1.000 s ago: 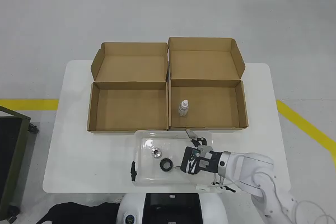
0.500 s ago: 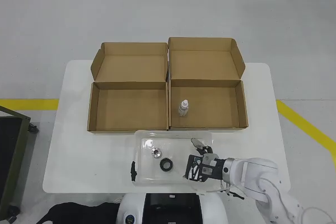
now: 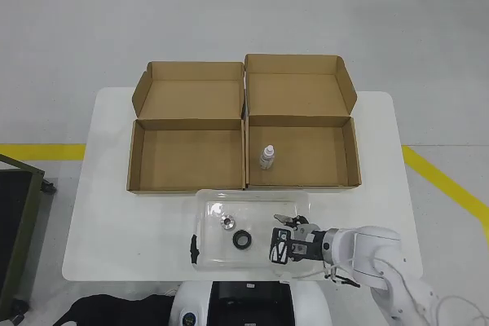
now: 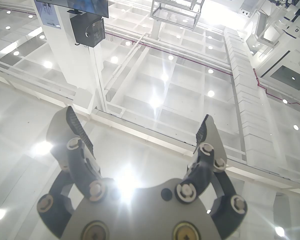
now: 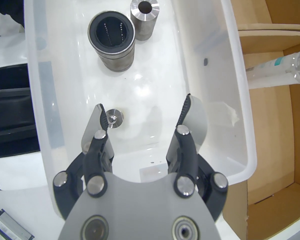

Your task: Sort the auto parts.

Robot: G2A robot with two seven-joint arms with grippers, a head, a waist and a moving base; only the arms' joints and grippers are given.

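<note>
Right wrist view has the action: the right gripper (image 5: 144,104) hangs above the clear plastic tray (image 5: 240,96), jaws spread wide and holding nothing. And look at this: the small flanged steel fitting (image 5: 114,119) lies flat on the tray floor well below the fingertips (image 5: 101,112), not centred in the gap. Farther along the tray stand the linear bearing (image 5: 112,43) and, just beside it, the steel bushing (image 5: 144,17), both upright.

From the top view, the tray sits at lower centre of the frame, with two open cardboard boxes above it. The left box (image 3: 187,155) is bare, and the right box (image 3: 310,151) holds a small bottle (image 3: 266,156) near its left wall. The left gripper (image 4: 138,116) points at the ceiling, jaws wide, nothing in them.

Danger here, I'd say: close now and the fingers meet only air, well above the fitting. Thin, flat and on slick plastic, it could skate away or flip. Reach down and press too hard and the light tray itself may slide.

Writing? The bottle wears a teal-banded label, its lettering too small to read, and I can read nothing on the metal parts.
</note>
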